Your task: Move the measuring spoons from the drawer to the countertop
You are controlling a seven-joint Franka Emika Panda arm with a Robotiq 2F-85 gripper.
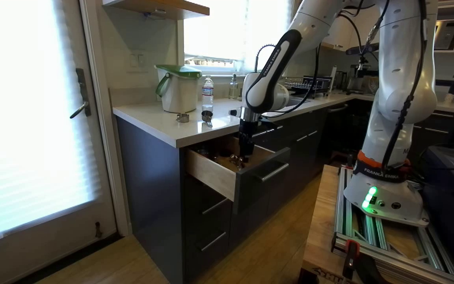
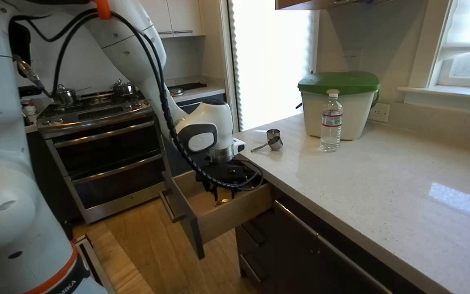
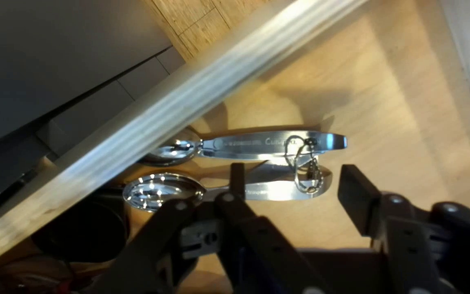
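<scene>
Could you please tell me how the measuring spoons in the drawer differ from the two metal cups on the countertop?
The measuring spoons lie inside the drawer, while the metal cups are on the countertop. The spoons have a wire ring at their handle ends; no ring shows on the cups. The spoons look oval at their scooping ends; the cups look round. Shared: both are shiny metal with handles.

Shiny metal measuring spoons (image 3: 245, 146), ringed together, lying in open dark-fronted drawer (image 1: 211, 172), below white countertop (image 2: 382, 188).
</scene>
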